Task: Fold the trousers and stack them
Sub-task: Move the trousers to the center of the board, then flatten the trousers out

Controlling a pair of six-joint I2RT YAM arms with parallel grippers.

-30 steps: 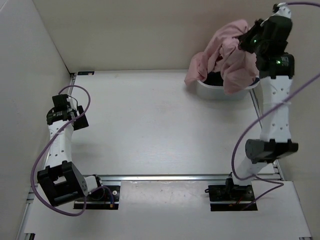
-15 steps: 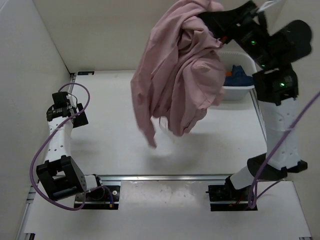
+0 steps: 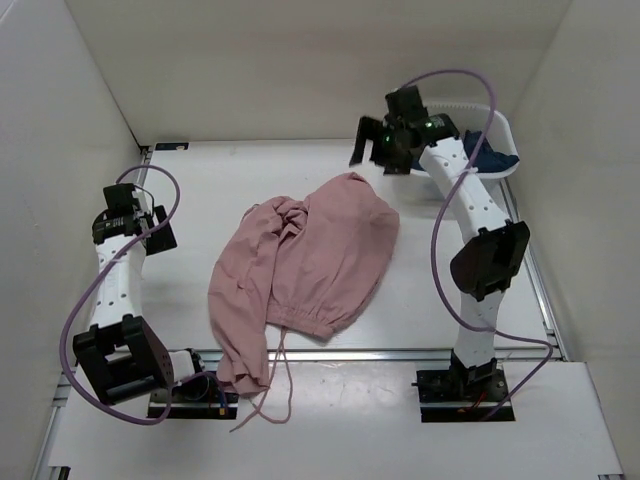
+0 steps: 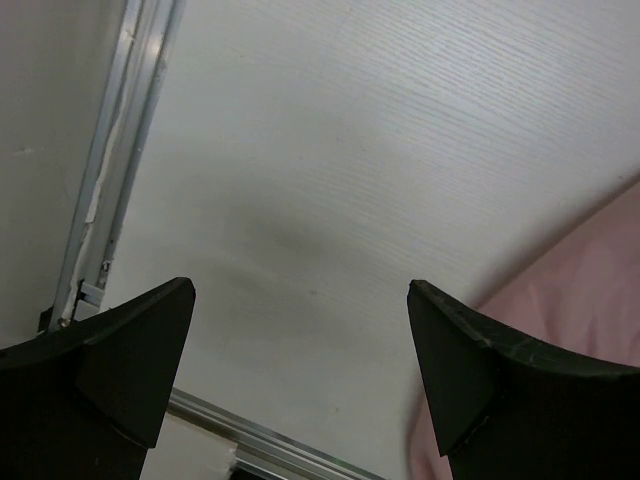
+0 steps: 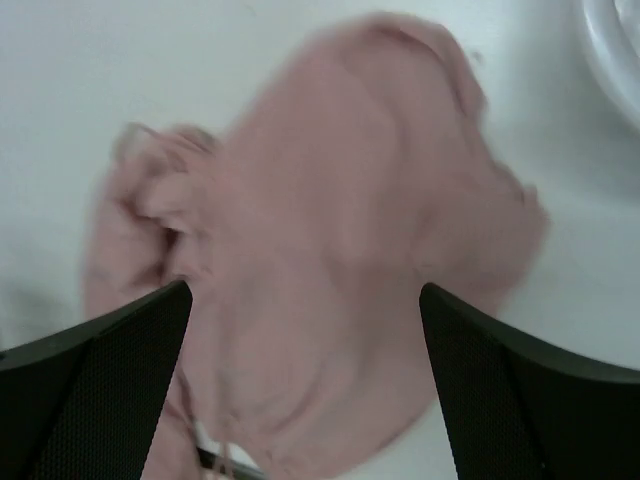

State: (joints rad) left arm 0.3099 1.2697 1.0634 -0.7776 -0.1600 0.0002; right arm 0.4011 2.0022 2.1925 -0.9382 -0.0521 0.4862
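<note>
Showing trousers (image 3: 310,265) lying in a crumpled heap at mid-table, a bit L of centre, not yet flattened or folded. Gathered waistband (image 3: 312,322) faces the near edge. One bunched leg runs over the alu. rail (image 3: 400,353) toward the L arm base, and the drawstrings (image 3: 272,388) trail past it.

L gripper (image 4: 300,290): jaws spread wide, nothing between them, hovering over bare table (image 3: 200,180) w/ pink cloth only at the R edge of its wrist view.

R gripper (image 5: 305,290): jaws likewise wide apart and empty, held high above the far end of the garment, beside the white basket (image 3: 503,174) that holds a dark blue garment (image 3: 490,155).

Risks as I judge them from here:
- Layers are rucked up on the L side. A pinch there would prob. take several plies, so the spread-out would drag a lump rather than open the cloth.
- Drawstrings and the overhanging leg lie near the L base and its cable, so a low sweep could snag or pull them off the edge.
- Fabric looks thin, so a shallow grip may slip mid-pull.
- R wrist view is blurred, so I can't place seams or hems from it. I'd pick grasp pts from the top view.
</note>
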